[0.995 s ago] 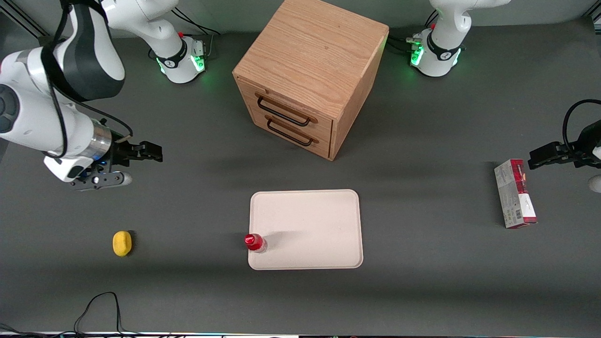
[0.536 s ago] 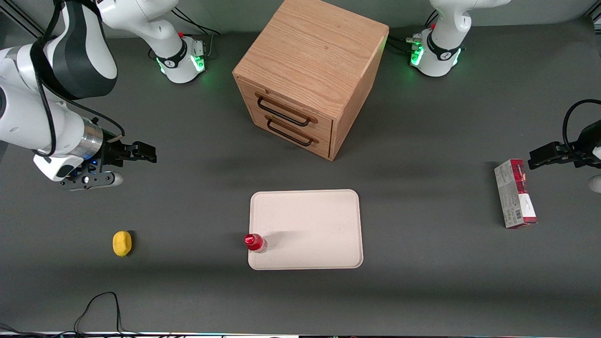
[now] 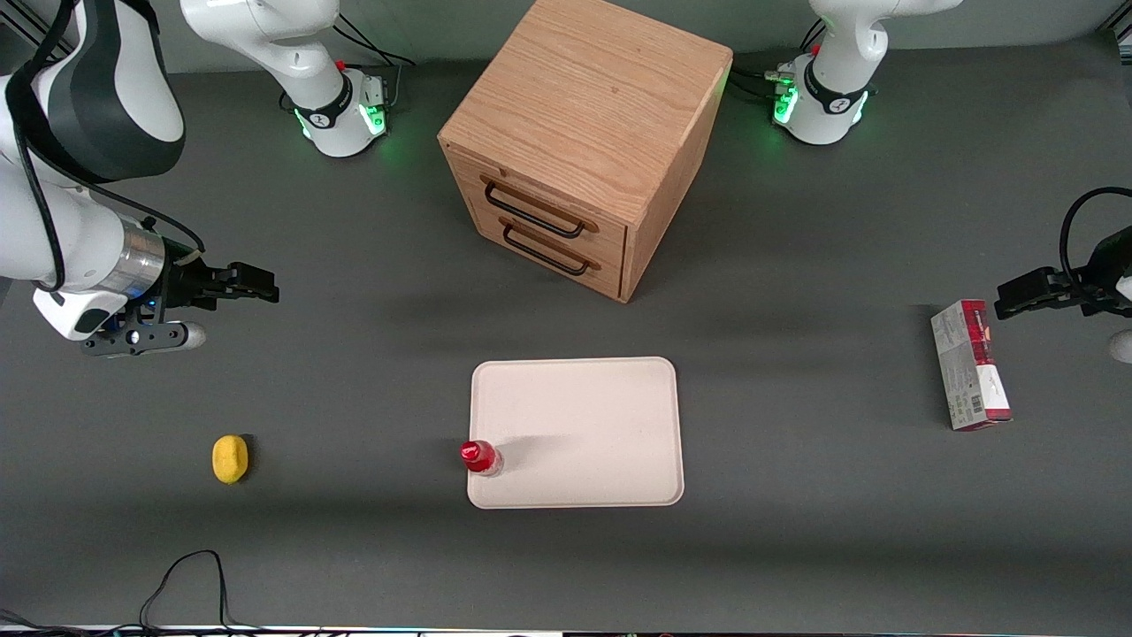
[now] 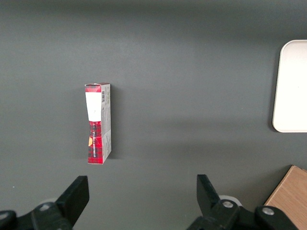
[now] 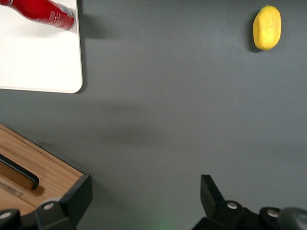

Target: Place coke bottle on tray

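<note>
The coke bottle [image 3: 481, 457] is seen standing on the tray [image 3: 592, 416], at its edge. The gripper [image 3: 256, 290] is held spread and empty, well apart from the tray; only parking is judged left.

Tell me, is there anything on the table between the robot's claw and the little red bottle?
No. In the front view only bare grey table lies between the gripper and the coke bottle, which stands on the tray. The lemon sits off to one side.

Right arm's gripper [image 3: 252, 289] above the table toward the working arm's end, fingers [image 5: 76, 194] spread wide, empty.
</note>
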